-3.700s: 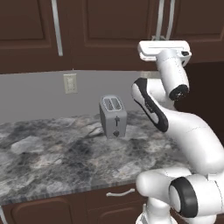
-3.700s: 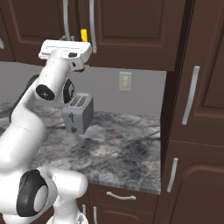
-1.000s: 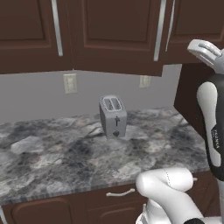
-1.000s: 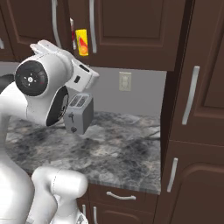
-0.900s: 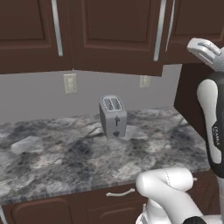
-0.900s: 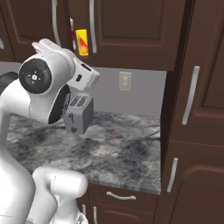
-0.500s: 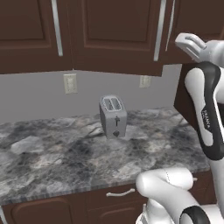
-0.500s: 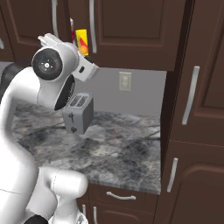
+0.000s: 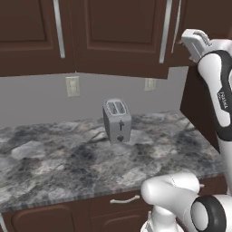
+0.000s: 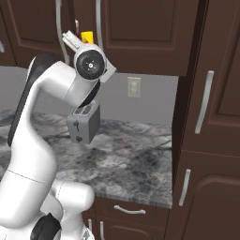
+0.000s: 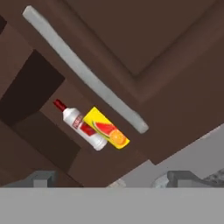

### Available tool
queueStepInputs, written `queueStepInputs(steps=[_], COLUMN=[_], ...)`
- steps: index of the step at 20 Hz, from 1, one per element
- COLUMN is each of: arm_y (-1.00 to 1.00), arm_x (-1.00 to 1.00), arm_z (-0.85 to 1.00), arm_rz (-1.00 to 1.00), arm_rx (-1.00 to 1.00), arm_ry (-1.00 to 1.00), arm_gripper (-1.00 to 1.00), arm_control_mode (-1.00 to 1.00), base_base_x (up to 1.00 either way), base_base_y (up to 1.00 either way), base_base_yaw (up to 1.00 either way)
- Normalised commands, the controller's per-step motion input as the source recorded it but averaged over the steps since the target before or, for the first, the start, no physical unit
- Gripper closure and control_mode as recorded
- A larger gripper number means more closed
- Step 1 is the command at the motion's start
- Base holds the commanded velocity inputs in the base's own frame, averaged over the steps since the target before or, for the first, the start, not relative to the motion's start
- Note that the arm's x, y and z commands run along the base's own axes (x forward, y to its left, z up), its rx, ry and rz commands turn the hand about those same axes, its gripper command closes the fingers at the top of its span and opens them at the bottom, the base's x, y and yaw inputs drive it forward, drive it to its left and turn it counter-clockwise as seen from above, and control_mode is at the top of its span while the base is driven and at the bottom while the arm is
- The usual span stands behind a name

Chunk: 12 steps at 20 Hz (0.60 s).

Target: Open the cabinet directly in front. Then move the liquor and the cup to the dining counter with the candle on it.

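The dark brown wall cabinet (image 9: 122,31) has long silver handles (image 11: 83,70), and one door stands ajar. Through the gap the hand view shows the liquor (image 11: 81,126), a white bottle with a red cap, touching the yellow cup (image 11: 107,129) with its orange mark. Both stand on the shelf inside. In the right base view the cup (image 10: 87,36) peeks out just behind my hand. My gripper (image 11: 112,178) is open, with nothing between its widely spread tips. It is held high in front of the cabinet (image 10: 71,41), some way short of the bottle and cup. The dining counter and candle are out of view.
A silver toaster (image 9: 117,120) stands on the grey marbled counter (image 9: 54,158) below the cabinet. Wall outlets (image 9: 72,86) sit on the grey backsplash. A tall dark cabinet (image 10: 211,117) closes off the right side, and low drawers (image 9: 122,199) run under the counter.
The arm has swung up and rolled. The hand has shifted from in front of the doors toward the right end of the cabinet, and the wrist now sits higher.
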Motion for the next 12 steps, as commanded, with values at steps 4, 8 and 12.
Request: queueStepInputs(steps=[4,8,12], arm_y=[0.00,0.00,0.08], arm_x=[0.61,0.47,0.52], arm_z=[0.00,0.00,0.00], arm_rz=[0.11,0.13,0.03], arm_rx=[0.11,0.13,0.08], arm_ry=[0.12,0.12,0.00], arm_gripper=[-1.00,-1.00,-1.00], arm_control_mode=[-1.00,-1.00,-1.00], base_base_x=[0.00,0.00,0.00], base_base_y=[0.00,0.00,0.00], base_base_yaw=[0.00,0.00,0.00])
